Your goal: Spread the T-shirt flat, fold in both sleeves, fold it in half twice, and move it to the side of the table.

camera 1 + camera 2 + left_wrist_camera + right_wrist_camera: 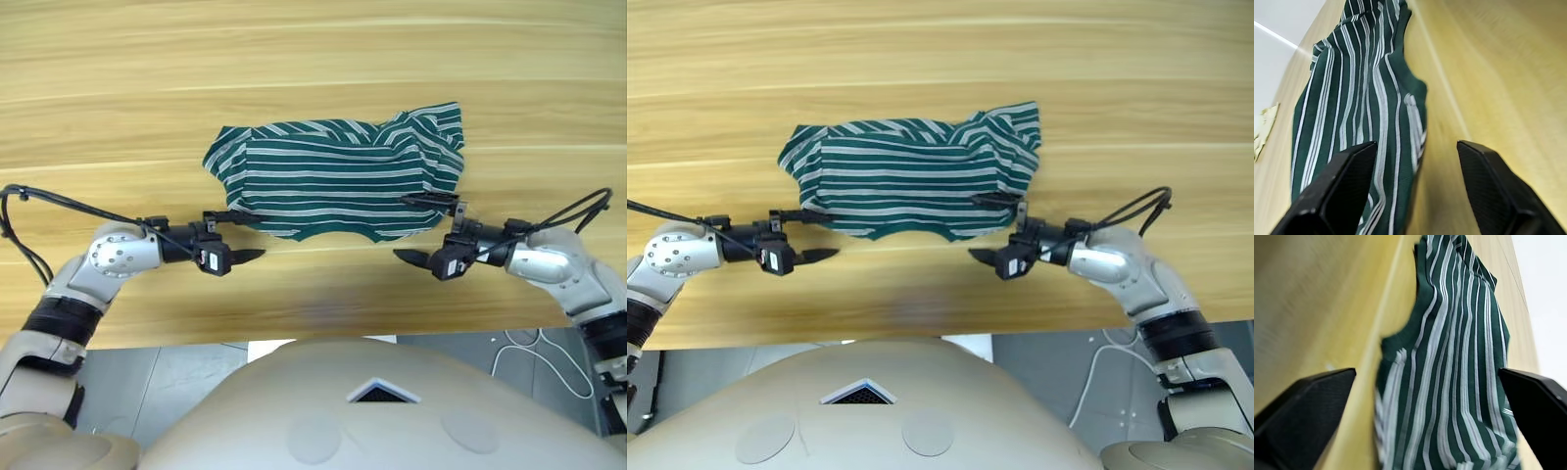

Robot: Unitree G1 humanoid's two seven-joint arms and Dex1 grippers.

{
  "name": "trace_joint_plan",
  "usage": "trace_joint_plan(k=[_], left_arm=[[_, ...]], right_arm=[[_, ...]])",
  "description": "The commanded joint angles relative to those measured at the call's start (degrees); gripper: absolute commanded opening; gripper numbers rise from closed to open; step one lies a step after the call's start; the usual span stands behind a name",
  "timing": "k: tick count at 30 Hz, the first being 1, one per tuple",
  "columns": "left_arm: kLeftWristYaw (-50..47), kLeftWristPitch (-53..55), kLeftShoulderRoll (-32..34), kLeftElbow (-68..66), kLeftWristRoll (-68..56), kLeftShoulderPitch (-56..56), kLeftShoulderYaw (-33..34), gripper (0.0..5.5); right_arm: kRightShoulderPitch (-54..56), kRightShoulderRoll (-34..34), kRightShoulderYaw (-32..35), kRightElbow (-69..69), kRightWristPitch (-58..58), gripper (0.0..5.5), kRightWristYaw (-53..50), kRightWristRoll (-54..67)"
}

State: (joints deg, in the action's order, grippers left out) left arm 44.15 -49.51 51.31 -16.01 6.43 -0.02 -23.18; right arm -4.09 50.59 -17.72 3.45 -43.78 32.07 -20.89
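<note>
— Wood, pale and long-grained: that's the bench (313, 59), with the grain running left to right. Past its near edge there is grey floor (176, 377), and a white cable (502, 354) loops on the right.

— Where is the T-shirt?

— The T-shirt (333, 181), dark green with thin white stripes, lies on the middle of the bench. It is rumpled, not flat. Its long axis runs left to right, in line with the grain, and the stripes follow it. The right end is bunched and reaches farther from the robot than the left end.

— And the hands?

— The left hand (242, 235) is at the shirt's near left corner with its fingers apart. One finger is at the cloth's edge and the other is over bare wood. The right hand (423, 228) is at the near right corner, also spread wide. One finger is above the cloth and the other is over the bench, nearer the robot. Neither hand clamps anything.
</note>
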Motion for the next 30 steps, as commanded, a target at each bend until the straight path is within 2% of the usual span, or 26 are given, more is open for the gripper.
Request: trace_joint_plan(k=[1,4,12,30], left_arm=[[-1.3,2.4,-0.6,-2.2,5.7,-0.1,0.7,3.08],[-3.0,3.0,-2.0,-4.0,8.6,-1.4,0.9,3.08],[-4.4,3.7,-3.6,-6.0,11.3,-1.9,-0.1,3.08],[-4.4,3.2,-3.6,-7.2,12.0,-2.6,0.0,0.21]], right_arm=[[-2.9,2.8,0.8,0.5,3.8,5.38,1.4,-4.9],[-3.9,3.6,1.8,-0.2,4.6,5.38,1.0,-5.0],[-4.4,3.8,2.2,0.6,5.6,3.94,0.7,-6.1],[-3.2,1.6,2.1,2.1,10.2,0.56,-0.1,-6.9]])
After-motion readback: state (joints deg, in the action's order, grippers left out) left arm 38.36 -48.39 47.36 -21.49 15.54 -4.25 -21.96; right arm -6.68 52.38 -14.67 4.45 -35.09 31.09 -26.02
